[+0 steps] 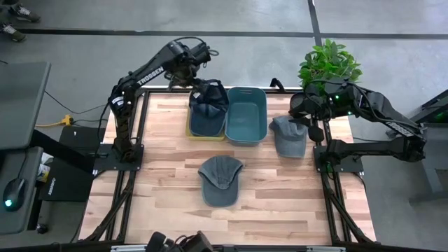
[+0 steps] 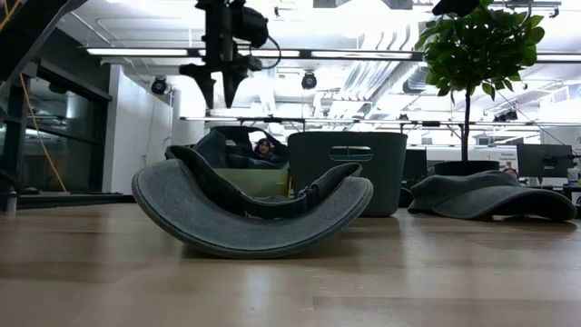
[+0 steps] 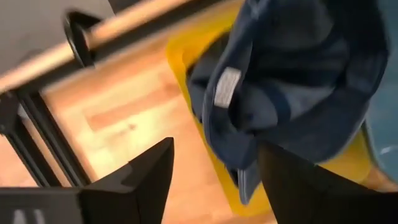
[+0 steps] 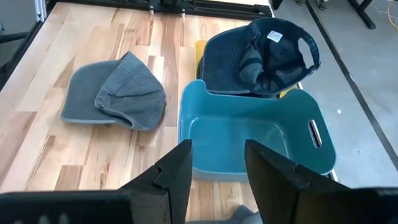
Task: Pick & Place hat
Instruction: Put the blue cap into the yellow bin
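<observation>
Your left hand (image 1: 203,68) hangs spread and empty above the dark navy fabric cap (image 1: 208,105), which lies upside down in the shallow yellow tray (image 1: 190,131) at the desk's (image 1: 168,175) far edge, so I'd judge that hat delivered. Your right hand (image 4: 214,165) hovers, fingers parted, holding nothing, over the grey-green cap (image 1: 288,134) near the right edge, beside the teal plastic bin (image 1: 245,115); another faded grey cap (image 1: 220,179) waits mid-desk.

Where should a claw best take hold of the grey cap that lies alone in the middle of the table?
Probably the brim edge of the grey cap, coming straight down from above. The cap lies upside down and the low view shows its curved brim lifting off the wood, so one finger could slip under it. The crown looks soft and slumped.
</observation>
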Robot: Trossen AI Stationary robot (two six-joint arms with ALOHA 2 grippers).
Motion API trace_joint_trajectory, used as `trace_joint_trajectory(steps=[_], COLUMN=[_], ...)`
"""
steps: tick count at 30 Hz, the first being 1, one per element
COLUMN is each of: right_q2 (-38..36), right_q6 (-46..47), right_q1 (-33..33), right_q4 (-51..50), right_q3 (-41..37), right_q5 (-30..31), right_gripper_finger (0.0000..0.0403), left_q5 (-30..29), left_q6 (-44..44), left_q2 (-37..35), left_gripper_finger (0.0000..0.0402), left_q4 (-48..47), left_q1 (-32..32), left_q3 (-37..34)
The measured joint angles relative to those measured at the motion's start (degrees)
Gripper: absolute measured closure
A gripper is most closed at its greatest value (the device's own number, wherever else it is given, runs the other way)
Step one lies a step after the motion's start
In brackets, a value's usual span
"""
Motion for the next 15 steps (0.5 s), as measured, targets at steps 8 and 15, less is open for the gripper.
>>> trace_joint_trajectory(steps=[8,15], right_q2=[0.0,0.1], right_q6=[-0.3,1.6], right_q1=[0.0,0.0], right_q4=[0.1,1.5], right_q3=[0.0,0.0], right_q5=[0.4,5.6], right_gripper_finger=[0.0261,0.0261], left_q5=[0.0,-1.1], left_q6=[0.3,1.3], left_q2=[0.0,1.4], left_gripper_finger=[0.0338,0.0394], left_q4=[8.1,20.0], left_q1=[0.0,1.0], left_q3=[0.9,1.0])
